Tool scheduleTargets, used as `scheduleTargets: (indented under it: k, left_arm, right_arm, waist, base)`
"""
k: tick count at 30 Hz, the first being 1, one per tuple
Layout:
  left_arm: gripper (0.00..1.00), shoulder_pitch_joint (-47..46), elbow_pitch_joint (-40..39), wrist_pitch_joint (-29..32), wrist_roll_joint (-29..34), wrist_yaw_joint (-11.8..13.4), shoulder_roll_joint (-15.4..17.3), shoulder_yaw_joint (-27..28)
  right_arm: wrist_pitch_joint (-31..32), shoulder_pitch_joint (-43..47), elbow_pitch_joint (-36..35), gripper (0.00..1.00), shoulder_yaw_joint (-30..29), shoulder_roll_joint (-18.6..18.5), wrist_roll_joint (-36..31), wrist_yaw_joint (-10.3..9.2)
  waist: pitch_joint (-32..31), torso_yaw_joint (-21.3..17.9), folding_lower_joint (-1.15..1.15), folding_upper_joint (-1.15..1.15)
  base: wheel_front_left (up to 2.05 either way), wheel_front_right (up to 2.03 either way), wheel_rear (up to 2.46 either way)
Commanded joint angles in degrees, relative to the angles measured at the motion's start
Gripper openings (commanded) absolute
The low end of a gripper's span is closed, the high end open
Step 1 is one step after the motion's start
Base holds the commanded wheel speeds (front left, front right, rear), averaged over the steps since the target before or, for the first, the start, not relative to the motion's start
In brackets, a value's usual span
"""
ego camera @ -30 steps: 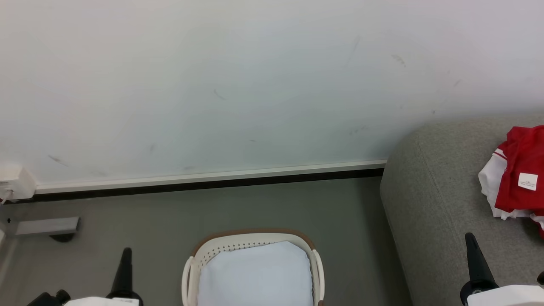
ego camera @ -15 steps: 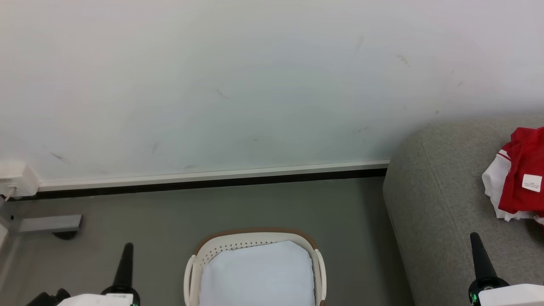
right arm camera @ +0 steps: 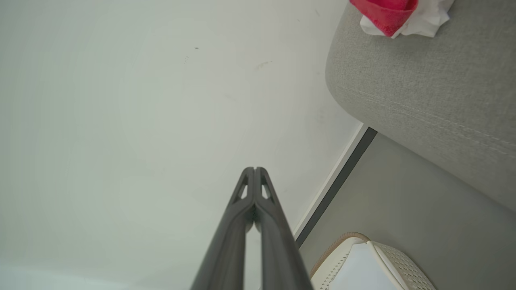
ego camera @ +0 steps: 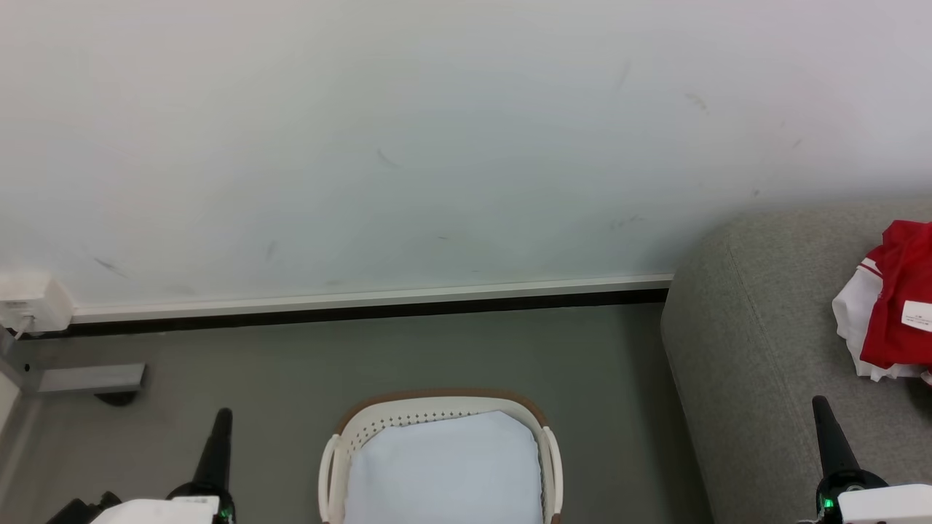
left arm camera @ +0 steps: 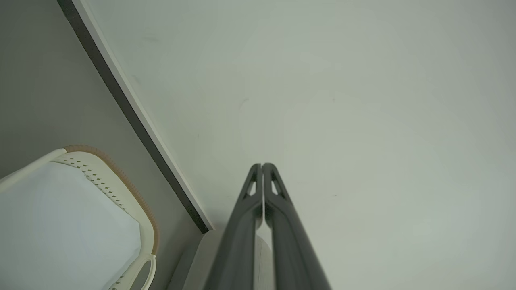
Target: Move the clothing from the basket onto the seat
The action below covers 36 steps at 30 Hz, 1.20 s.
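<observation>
The red and white clothing lies crumpled on the grey sofa seat at the right edge, its small white label showing. In the right wrist view the clothing sits at the top on the seat. The white basket with a brown rim stands on the floor at bottom centre, holding just its pale blue-white lining. My left gripper is shut and empty to the basket's left; the left wrist view has its fingertips pressed together. My right gripper, shut and empty too, is over the seat's front.
A pale wall with a white and black skirting strip runs behind the grey floor. A white socket box and a grey bracket sit at the far left near the floor.
The whole head picture has shifted slightly right, so the camera has turned left. The clothing stays on the seat and both grippers stay shut.
</observation>
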Motion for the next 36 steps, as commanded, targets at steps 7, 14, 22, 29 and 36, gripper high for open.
scheduleTargets:
  k: [7, 14, 22, 29, 36]
  left_arm:
    - [0.0, -1.0, -0.8, 1.2, -3.9, 0.0, 0.6, 0.0]
    - [0.0, -1.2, -1.0, 2.0, -7.2, 0.0, 0.6, -0.1]
    - [0.0, -1.4, -1.2, 2.8, -10.6, 0.1, 0.6, -0.2]
    - [0.0, -1.5, -1.5, 3.7, -13.5, 0.1, 0.7, -0.3]
    - [0.0, -1.6, -1.7, 4.3, -16.0, 0.1, 0.7, -0.4]
  right_arm:
    - [1.1, -1.2, -0.6, 0.0, -1.1, -0.1, 3.8, -0.09]
    - [1.9, -1.2, -0.7, 0.0, -1.7, 0.1, 6.7, -0.1]
    - [2.9, -1.3, -0.7, 0.0, -2.5, 0.2, 9.8, -0.1]
    - [3.7, -1.4, -0.8, 0.0, -3.0, 0.4, 12.1, -0.11]
    - [4.4, -1.6, -0.8, 0.0, -3.6, 0.5, 14.6, -0.12]
  waist:
    - [0.1, 0.3, 0.0, 0.0]
    - [0.1, 0.5, 0.0, 0.0]
    - [0.2, 0.8, 0.0, 0.0]
    - [0.2, 1.1, 0.0, 0.0]
    - [0.3, 1.4, 0.0, 0.0]
  base:
    - [0.0, 0.0, 0.0]
    - [0.0, 0.0, 0.0]
    - [0.0, 0.0, 0.0]
    - [0.0, 0.0, 0.0]
    - [0.0, 0.0, 0.0]
